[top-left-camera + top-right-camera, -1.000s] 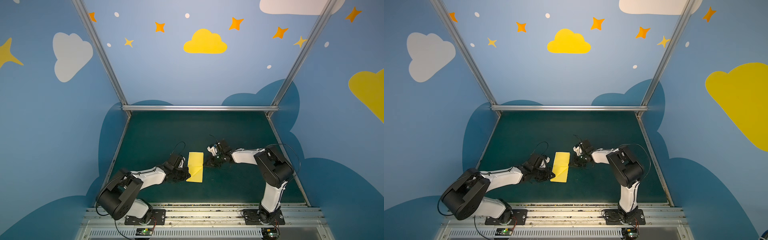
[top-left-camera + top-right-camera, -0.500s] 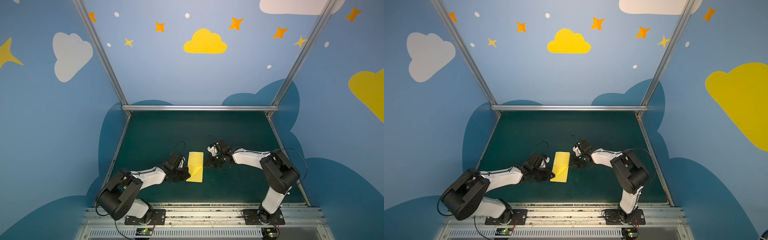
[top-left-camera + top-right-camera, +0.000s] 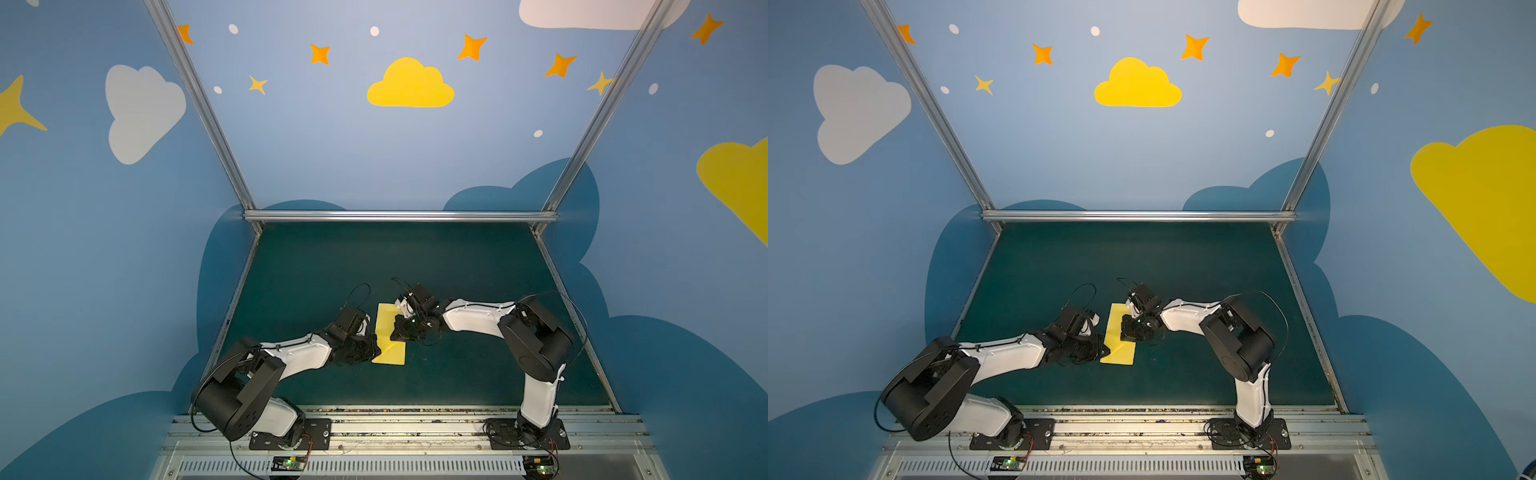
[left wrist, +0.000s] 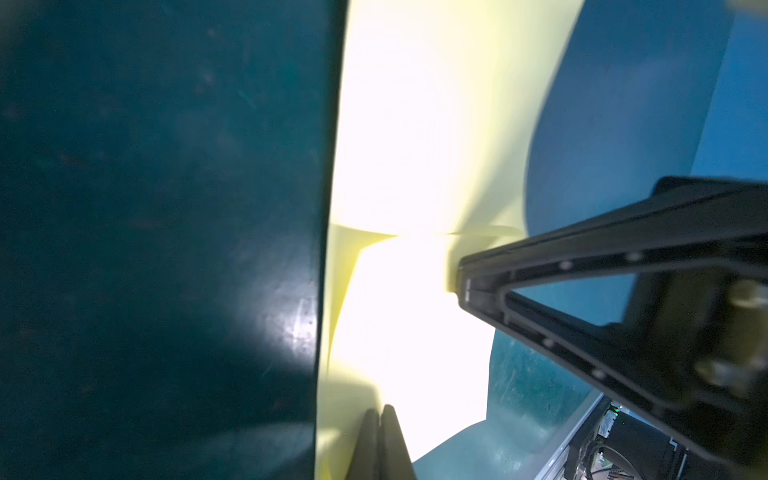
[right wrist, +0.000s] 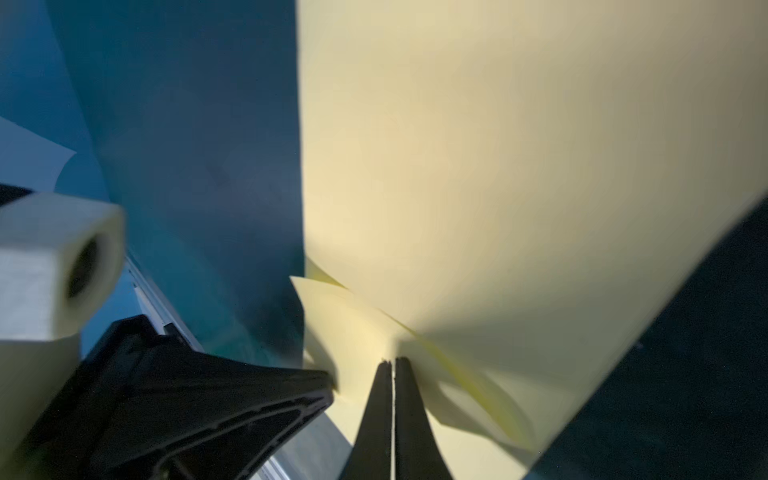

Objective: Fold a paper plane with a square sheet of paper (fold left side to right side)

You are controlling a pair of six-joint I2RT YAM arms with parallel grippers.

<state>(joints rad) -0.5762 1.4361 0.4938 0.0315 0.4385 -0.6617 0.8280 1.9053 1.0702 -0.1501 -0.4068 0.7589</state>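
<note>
With the folded square sheet of paper (image 3: 392, 355) lying between them, the left gripper (image 3: 376, 352) and right gripper (image 3: 395, 332), both closed tight on nothing, are at its left edge and over its middle, so the right should pin the loose layers while the left firmly strokes the crease.

1. Both top views: left gripper (image 3: 377, 352) & right gripper (image 3: 395, 333) are too small to tell whether their tips pinch the yellow paper (image 3: 390, 355) or only press on it.
2. Left wrist view: paper's centre is blown out white, creases lost there; sheet cut off by frame edges.
3. Right wrist view: paper is soft-focus, runs out of frame; blurred white part (image 5: 54, 266) is cut off, can't be identified.
</note>
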